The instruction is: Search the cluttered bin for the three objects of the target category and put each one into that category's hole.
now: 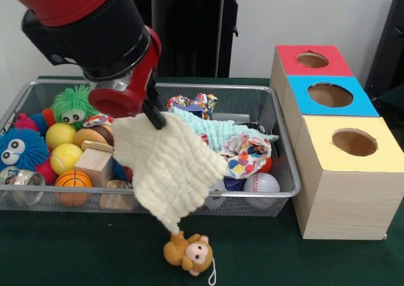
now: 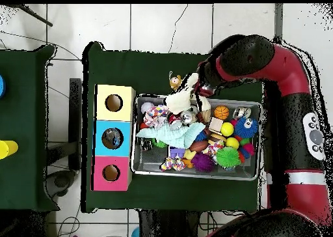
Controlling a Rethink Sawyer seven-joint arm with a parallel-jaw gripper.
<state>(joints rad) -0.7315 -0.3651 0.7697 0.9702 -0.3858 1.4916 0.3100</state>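
Note:
The wire mesh bin [image 1: 286, 152] is full of balls, plush toys and cloths; it also shows in the overhead view [image 2: 195, 176]. No clear plastic bottles with blue labels show in either view. My gripper [image 1: 154, 117] is shut on a cream waffle cloth [image 1: 167, 166] and holds it up over the bin's front rim, so the cloth hangs down past the rim. In the overhead view the gripper [image 2: 199, 91] and cloth [image 2: 179, 101] are at the bin's edge. The blue-topped box's hole [image 1: 330, 95] [image 2: 112, 138] is open, between the red and yellow boxes.
A small brown monkey plush [image 1: 189, 253] lies on the green table under the cloth's tip. The red-topped box [image 1: 312, 60] and yellow-topped box [image 1: 353, 142] flank the blue one. A mint cloth [image 1: 221, 132], a baseball [image 1: 261, 184] and a shiny clear item [image 1: 20, 180] lie in the bin.

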